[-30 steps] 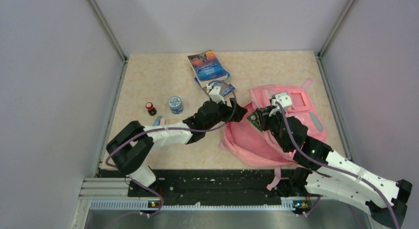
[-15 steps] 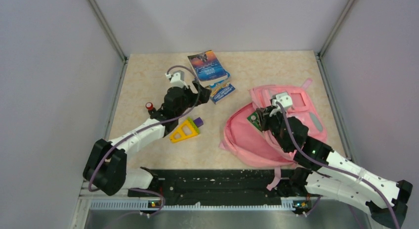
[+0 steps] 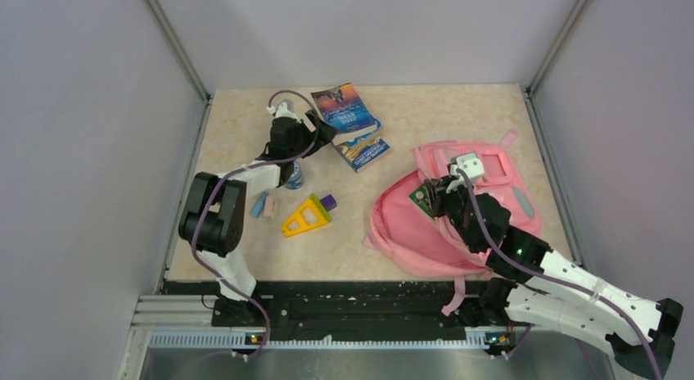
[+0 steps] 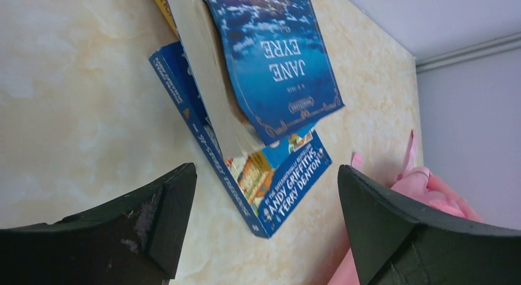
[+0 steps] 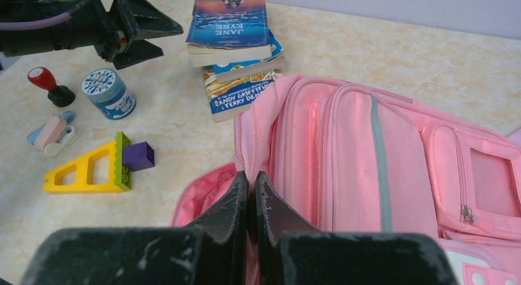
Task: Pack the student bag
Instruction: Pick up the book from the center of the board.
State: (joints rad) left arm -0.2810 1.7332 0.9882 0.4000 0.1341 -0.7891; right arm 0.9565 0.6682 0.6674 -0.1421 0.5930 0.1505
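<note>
Right gripper (image 5: 249, 187) pinches the rim of the student bag (image 5: 368, 144), apparently to keep it open; left gripper (image 4: 264, 174) spreads wide, stacked books (image 4: 270, 64) just ahead.

1. Pink backpack (image 3: 501, 169) of soft fabric with pale grey strips, lying flat at the right
2. Front pockets face up
3. Main opening gapes leftwards, its edge lifted
</note>
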